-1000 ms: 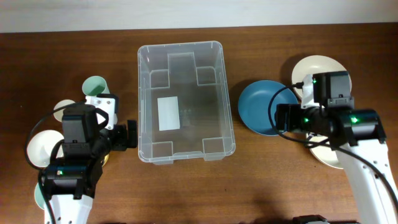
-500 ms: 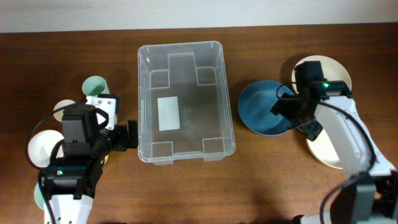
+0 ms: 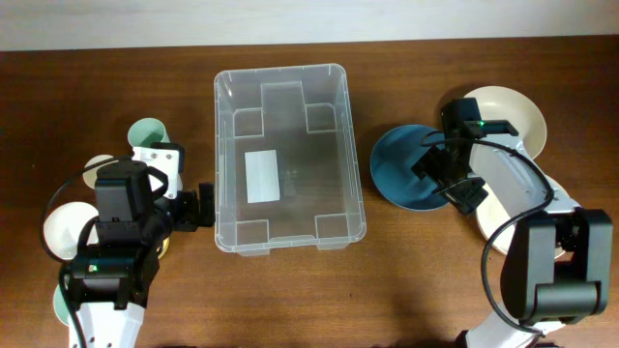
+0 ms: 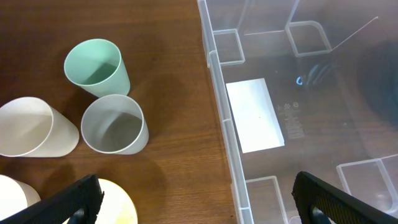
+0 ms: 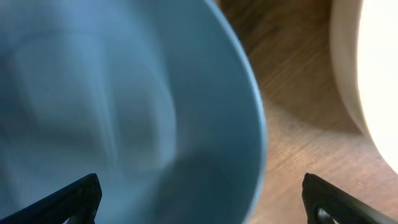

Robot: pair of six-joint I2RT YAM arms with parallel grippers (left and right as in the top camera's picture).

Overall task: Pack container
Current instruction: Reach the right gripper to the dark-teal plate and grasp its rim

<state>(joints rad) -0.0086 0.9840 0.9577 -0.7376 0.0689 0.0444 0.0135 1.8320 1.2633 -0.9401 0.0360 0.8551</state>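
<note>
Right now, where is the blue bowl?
Overhead, the blue bowl sits on the robot's right, between the container and the cream plate, with the right claw at its edge.

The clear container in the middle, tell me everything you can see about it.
The container is a large, clear plastic rectangular bin with rounded corners and a rim. It stands upright and open-topped in the middle of the wooden table. Its base has moulded square ridges and carries a white label. Nothing lies inside it. The open left gripper sits right by its left wall; whether they touch cannot be told.
</note>
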